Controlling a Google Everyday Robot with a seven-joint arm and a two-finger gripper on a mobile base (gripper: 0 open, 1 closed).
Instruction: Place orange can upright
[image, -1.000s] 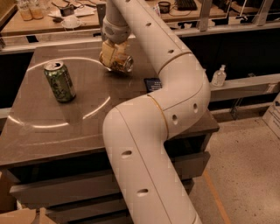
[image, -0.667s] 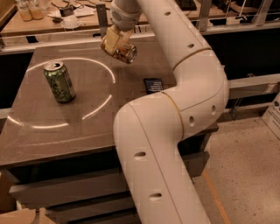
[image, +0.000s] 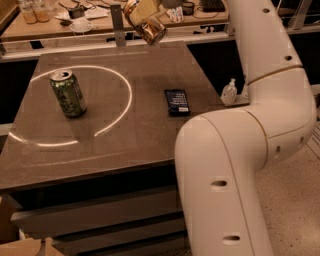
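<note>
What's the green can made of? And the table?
The green can: likely thin metal, shiny silver rim. The table: looks like glossy grey-brown stone or laminate; unclear. The tool holds the orange can, glinting metal, above the far edge.

The gripper (image: 146, 10) clasping the orange can (image: 151, 31) is mostly cut off by the top edge. The arm (image: 225, 175) runs off the bottom.

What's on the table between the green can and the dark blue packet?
Camera view: only bare tabletop, crossed by a bright light arc. The gripper holds the orange can tilted above the far edge.
</note>
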